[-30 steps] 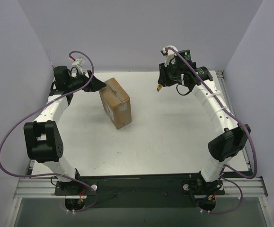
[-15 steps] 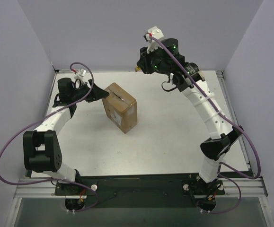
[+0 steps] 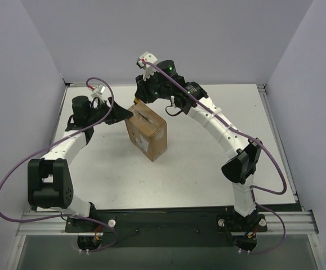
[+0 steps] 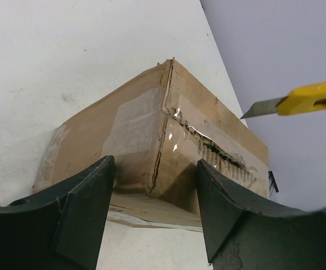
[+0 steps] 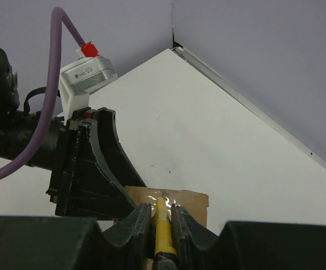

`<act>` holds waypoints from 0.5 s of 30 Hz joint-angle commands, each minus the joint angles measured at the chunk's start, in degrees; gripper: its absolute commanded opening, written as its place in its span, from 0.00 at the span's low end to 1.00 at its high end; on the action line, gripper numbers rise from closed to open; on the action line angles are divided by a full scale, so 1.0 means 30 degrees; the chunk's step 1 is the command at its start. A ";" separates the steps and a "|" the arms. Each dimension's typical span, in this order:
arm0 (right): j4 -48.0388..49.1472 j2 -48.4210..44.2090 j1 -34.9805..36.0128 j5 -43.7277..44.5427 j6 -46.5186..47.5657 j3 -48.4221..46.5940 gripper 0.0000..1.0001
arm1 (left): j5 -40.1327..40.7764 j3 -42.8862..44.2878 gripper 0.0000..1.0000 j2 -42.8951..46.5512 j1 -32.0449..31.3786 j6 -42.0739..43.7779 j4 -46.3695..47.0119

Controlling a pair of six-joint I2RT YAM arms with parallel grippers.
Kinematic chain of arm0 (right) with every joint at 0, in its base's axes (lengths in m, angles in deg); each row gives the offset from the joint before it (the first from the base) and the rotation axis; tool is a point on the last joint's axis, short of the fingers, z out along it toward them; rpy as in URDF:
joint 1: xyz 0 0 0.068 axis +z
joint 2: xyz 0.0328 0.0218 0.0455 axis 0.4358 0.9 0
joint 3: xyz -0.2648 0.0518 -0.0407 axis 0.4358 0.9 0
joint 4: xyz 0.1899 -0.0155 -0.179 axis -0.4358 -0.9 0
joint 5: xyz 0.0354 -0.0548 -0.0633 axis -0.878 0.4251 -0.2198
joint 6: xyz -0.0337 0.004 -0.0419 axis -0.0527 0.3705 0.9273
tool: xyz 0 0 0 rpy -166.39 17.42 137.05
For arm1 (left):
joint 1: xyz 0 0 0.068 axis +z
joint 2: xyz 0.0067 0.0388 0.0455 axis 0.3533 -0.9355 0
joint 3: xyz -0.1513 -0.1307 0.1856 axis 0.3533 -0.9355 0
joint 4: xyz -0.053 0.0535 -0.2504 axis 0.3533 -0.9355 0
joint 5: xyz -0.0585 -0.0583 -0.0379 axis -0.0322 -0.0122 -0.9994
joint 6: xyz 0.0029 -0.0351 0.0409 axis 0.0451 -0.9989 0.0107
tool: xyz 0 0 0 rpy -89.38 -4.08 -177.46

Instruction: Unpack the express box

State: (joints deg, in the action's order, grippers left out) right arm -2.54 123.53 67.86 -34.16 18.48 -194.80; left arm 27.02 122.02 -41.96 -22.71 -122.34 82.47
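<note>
Two grippers divide the work: your left gripper (image 4: 154, 169) clamps the far left corner of the express box (image 3: 147, 135), standing left of centre on the tabletop (image 3: 208, 169), bracing it while your right gripper (image 5: 160, 209), pinching the utility knife (image 4: 309, 97), poises its blade by the taped top seam.

Bright, even, diffuse light from overhead in all 3 views.

Top view: looks sharp throughout, w/ faint soft shadows on white table (image 3: 208, 163) close under express box (image 3: 147, 132) & arms.

Left wrist view: shows small white glare spots on clear tape (image 4: 177, 132) over box top edge. Fingers (image 4: 78, 208) of left gripper (image 4: 154, 166) dark, soft-focus, almost no surface detail. Knife (image 4: 312, 97) fairly crisp, vivid yellow vs. flat lilac bg.

Right wrist view: fingers (image 5: 132, 228) of right gripper (image 5: 161, 211) near-black & blurred at bottom edge. More glare sparkle on tape by knife tip. Far walls (image 5: 264, 67) evenly lit.
</note>
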 commanded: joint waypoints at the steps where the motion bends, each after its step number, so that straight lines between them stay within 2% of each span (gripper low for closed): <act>1: 0.2289 -0.0958 0.0553 0.1080 0.0152 0.0948 0.00 | 0.0363 -0.0571 0.66 0.0341 -0.0702 0.0176 -0.0964; 15: 0.2911 -0.1455 0.1638 0.3483 0.2203 0.2386 0.00 | 0.1008 -0.0982 0.63 0.0605 -0.1230 0.0089 -0.1082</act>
State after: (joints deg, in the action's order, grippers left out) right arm 2.84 123.34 72.01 -26.99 22.46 -188.48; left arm 28.69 120.49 -40.41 -25.64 -123.02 82.72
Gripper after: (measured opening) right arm 0.179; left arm 0.643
